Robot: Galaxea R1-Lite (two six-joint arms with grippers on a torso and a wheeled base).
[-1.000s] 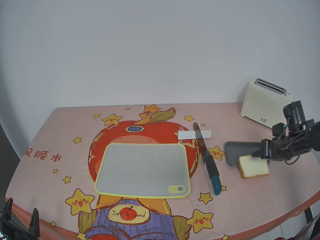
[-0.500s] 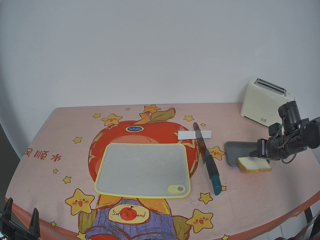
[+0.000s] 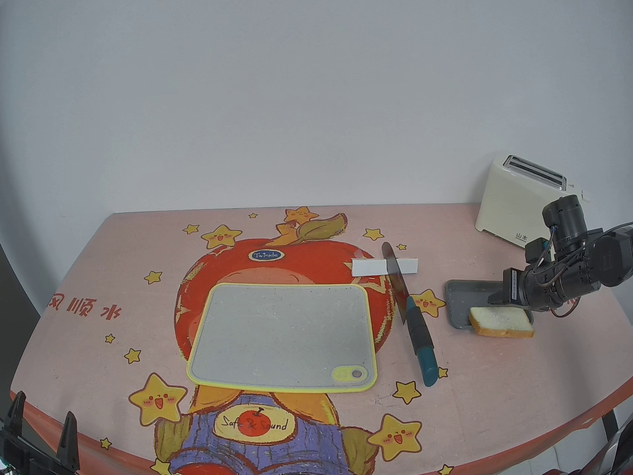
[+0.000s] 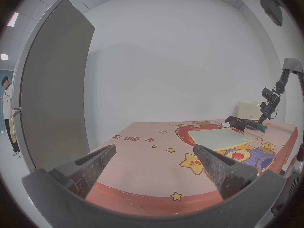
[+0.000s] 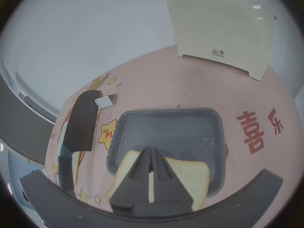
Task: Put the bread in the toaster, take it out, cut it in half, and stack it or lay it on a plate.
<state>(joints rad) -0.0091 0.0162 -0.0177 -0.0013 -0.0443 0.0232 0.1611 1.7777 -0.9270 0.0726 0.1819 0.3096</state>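
The right tool (image 5: 149, 151) has its two fingers pressed together, with nothing pinched between them. It hangs just over the pale square slice of bread (image 5: 190, 178).

The bread lies flat. Its far part sits inside the grey square plate (image 5: 218, 136), and its near part sticks out over the plate's rim. There are small crumbs in the plate too.

The cream toaster (image 3: 524, 206) stands behind the plate, at the far right of the pink cartoon table (image 3: 132, 278).

A knife with a dark blade and blue handle (image 3: 412, 318) lies between the plate and the grey cutting board with a yellow-green edge (image 3: 283, 334). Its blade tip rests on a white paper strip (image 3: 372, 266).

The left tool (image 4: 154, 148) is spread wide and holds nothing. It hangs by the table's near left edge.
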